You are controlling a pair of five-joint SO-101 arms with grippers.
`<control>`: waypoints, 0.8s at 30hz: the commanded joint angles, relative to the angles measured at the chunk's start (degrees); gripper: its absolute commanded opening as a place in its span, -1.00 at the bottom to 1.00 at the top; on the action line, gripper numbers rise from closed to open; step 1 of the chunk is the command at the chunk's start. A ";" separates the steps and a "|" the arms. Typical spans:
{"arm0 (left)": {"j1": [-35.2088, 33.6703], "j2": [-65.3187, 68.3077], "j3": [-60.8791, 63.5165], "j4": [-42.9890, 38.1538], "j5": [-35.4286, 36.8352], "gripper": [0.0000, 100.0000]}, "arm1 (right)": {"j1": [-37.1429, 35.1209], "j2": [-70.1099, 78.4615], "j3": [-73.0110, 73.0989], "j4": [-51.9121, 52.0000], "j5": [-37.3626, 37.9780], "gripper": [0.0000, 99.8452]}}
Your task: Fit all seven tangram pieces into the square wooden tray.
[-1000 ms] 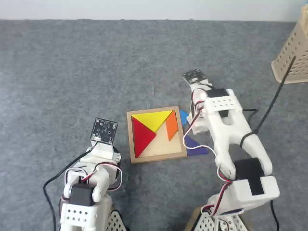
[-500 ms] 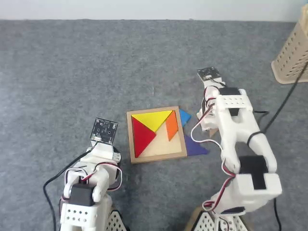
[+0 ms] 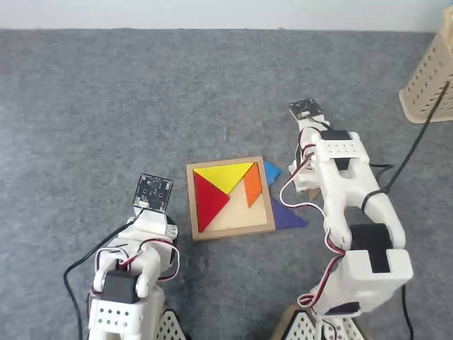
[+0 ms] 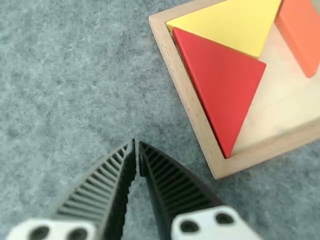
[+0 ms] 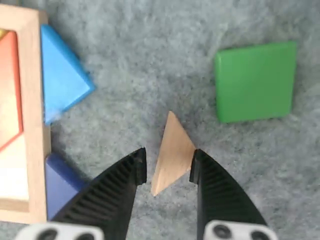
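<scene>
Grey napped tabletop (image 3: pixel 106 92) carries everything. The small bare-wood triangle (image 5: pixel 172 152) lies flat near the tray (image 3: pixel 233 232), outside it, between the right claw's (image 5: pixel 168 160) jaws, which stand wide and unclamped. You should find it light, rigid and smooth; pinch squarely across its slanted edges or it may squirt free. Green square (image 5: pixel 254 82) and blue triangle (image 5: pixel 62 82) lie apart, leaving room. The left claw (image 4: pixel 136 150) hangs nearly closed and empty beside the tray's rim.

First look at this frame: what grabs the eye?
The square wooden tray mid-table holds a yellow triangle, a red triangle and an orange piece, part of its floor bare. Beside it, the open right gripper straddles a plain wooden triangle, with a green square and a blue triangle nearby.
</scene>
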 commanded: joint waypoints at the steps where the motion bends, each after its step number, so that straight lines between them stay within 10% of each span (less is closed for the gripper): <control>1: 0.00 -1.14 -1.10 0.35 0.35 -0.98 | 0.92 -1.01 -1.76 1.89 0.79 -0.69; 24: 0.00 -1.14 -1.10 0.35 0.35 -0.98 | 0.57 -0.40 -1.49 1.80 -2.55 -0.48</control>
